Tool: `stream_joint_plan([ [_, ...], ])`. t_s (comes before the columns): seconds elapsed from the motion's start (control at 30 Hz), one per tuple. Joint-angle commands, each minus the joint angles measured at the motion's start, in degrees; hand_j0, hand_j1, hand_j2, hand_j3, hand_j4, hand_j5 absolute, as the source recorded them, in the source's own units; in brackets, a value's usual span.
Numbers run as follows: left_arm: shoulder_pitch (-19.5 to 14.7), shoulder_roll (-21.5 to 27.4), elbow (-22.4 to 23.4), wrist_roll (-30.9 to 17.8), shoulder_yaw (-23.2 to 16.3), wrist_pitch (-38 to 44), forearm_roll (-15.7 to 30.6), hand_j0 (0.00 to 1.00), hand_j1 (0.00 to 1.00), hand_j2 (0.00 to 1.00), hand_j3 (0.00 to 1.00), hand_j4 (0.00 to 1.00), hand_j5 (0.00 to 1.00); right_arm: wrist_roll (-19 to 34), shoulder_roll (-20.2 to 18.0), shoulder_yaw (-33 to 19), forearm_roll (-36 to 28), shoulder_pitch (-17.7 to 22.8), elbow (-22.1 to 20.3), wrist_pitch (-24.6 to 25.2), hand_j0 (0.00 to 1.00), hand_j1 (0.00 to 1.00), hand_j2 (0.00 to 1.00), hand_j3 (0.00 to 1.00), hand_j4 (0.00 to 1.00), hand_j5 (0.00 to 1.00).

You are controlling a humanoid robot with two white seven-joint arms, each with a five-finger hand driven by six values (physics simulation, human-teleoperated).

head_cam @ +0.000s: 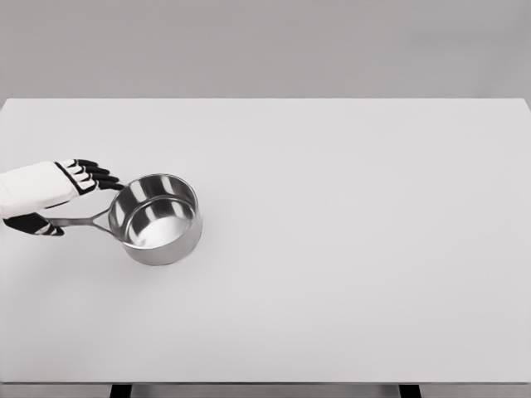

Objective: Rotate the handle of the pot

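Steel pot (156,219) upright on the left part of the white surface (348,249), its handle (79,221) pointing left. To turn it well, the handle should probably be swept in a smooth arc with the pot kept flat, not tipped. Left hand (58,195) enters from the left edge, back of hand up, over the handle; fingers (95,176) extended and slightly apart, thumb below the handle, not visibly clamped on it
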Motion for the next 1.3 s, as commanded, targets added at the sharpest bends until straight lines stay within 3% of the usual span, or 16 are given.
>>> stream_joint_plan([
  [0.0, 0.00, -0.01, 0.60, -0.01, 0.20, 0.08, 0.35, 1.00, 1.00, 1.00, 1.00, 1.00, 1.00, 0.01, 0.00, 0.00, 0.01, 0.00, 0.00, 0.01, 1.00, 1.00, 1.00, 1.00, 1.00, 1.00],
  [0.4, 0.00, -0.01, 4.38, -0.01, 0.91, 0.08, 0.35, 1.00, 1.00, 1.00, 1.00, 1.00, 1.00, 0.01, 0.00, 0.00, 0.01, 0.00, 0.00, -0.08, 1.00, 1.00, 1.00, 1.00, 1.00, 1.00],
  [0.6, -0.18, 0.17, 3.06, 0.00, 1.70, 0.08, 1.40, 1.00, 1.00, 1.00, 1.00, 1.00, 1.00, 0.01, 0.00, 0.00, 0.01, 0.00, 0.00, 0.01, 1.00, 1.00, 1.00, 1.00, 1.00, 1.00],
  [0.77, -0.26, 0.96, 1.04, -0.01, 2.14, 0.08, 10.01, 1.00, 1.00, 1.00, 1.00, 1.00, 1.00, 0.01, 0.00, 0.00, 0.01, 0.00, 0.00, 0.01, 1.00, 1.00, 1.00, 1.00, 1.00, 1.00],
  [0.93, -0.26, 5.09, -5.99, -0.01, 2.14, 0.08, 19.59, 1.00, 1.00, 1.00, 1.00, 1.00, 1.00, 0.01, 0.00, 0.00, 0.01, 0.00, 0.00, 0.01, 1.00, 1.00, 1.00, 1.00, 1.00, 1.00],
  [1.27, -2.72, 4.04, -11.53, -0.36, 2.49, 0.08, 26.28, 1.00, 1.00, 1.00, 1.00, 1.00, 1.00, 0.01, 0.00, 0.00, 0.01, 0.00, 0.00, 0.01, 1.00, 1.00, 1.00, 1.00, 1.00, 1.00],
])
